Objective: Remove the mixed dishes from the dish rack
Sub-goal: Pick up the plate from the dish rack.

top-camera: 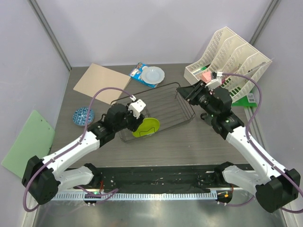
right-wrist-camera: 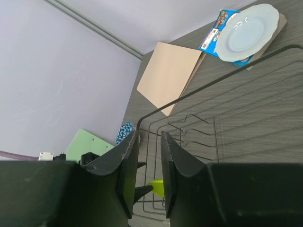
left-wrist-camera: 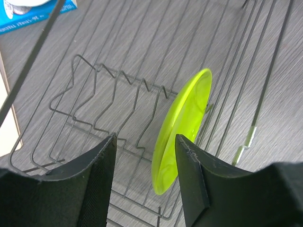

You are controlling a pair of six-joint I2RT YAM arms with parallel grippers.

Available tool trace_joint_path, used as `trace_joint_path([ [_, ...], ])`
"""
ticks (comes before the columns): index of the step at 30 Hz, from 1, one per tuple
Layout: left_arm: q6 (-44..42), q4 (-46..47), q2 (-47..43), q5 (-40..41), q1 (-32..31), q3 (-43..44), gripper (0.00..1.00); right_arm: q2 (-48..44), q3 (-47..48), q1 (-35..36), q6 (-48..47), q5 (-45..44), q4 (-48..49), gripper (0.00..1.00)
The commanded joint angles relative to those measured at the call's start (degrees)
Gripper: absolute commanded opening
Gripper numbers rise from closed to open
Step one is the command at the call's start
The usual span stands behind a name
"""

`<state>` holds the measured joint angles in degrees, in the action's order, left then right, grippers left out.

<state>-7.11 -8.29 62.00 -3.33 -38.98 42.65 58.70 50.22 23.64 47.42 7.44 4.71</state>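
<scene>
The dark wire dish rack (top-camera: 163,85) stands mid-table. A lime-green plate (top-camera: 146,126) stands on edge at its near-left end, leaning on the wires. My left gripper (top-camera: 137,122) is open just above it. In the left wrist view, the plate (left-wrist-camera: 182,127) shows between and below the spread fingers of the left gripper (left-wrist-camera: 146,136), untouched. My right gripper (top-camera: 182,91) hovers over the rack's far-right corner, jaws slightly apart and empty (right-wrist-camera: 149,132). The white plate (top-camera: 153,74) lies on a blue packet behind the rack. The blue speckled bowl (top-camera: 83,115) sits left of the rack. The mug partly shows under my right arm.
A tan board (top-camera: 102,80) lies at the far left and a green clipboard (top-camera: 28,142) at the left edge. A white slotted file organiser (top-camera: 232,66) stands at the far right, with a small pink thing (top-camera: 206,75) inside it. Walls close in on three sides.
</scene>
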Motion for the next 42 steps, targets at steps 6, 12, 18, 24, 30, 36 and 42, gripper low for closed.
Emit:
trace_joint_path([
  [6, -1.76, 3.72, 4.27, -3.08, 0.05, -1.08, 0.53, -1.75, -3.54, 0.27, 0.92, -0.06, 0.83, 0.31],
  [12, -0.97, 3.37, 3.66, -3.61, 0.05, -1.17, 0.32, -0.60, -4.60, 0.27, 1.71, 0.38, 2.23, 0.31],
  [18, -1.85, 2.41, 2.08, -5.37, -0.04, -1.52, 0.07, 0.89, -4.25, 0.27, 2.06, 0.91, 2.85, 0.31],
  [24, -2.11, 1.44, -0.12, -5.37, 0.05, -0.73, 0.00, 0.63, -4.43, 0.36, 1.98, 0.47, 2.76, 0.31],
  [30, -1.67, -0.66, -5.74, -3.87, -0.13, 1.72, 0.00, 0.19, -3.28, 0.27, 0.84, -0.59, 1.00, 0.31],
  [36, -0.62, -2.78, -10.75, -4.05, -0.13, 5.06, 0.00, 0.37, -3.11, 0.44, 0.48, -1.03, 0.65, 0.31],
  [42, 5.61, -6.10, -9.53, -1.77, -0.04, 11.56, 0.00, -0.16, -1.79, 0.27, -1.53, -1.38, -0.57, 0.31],
])
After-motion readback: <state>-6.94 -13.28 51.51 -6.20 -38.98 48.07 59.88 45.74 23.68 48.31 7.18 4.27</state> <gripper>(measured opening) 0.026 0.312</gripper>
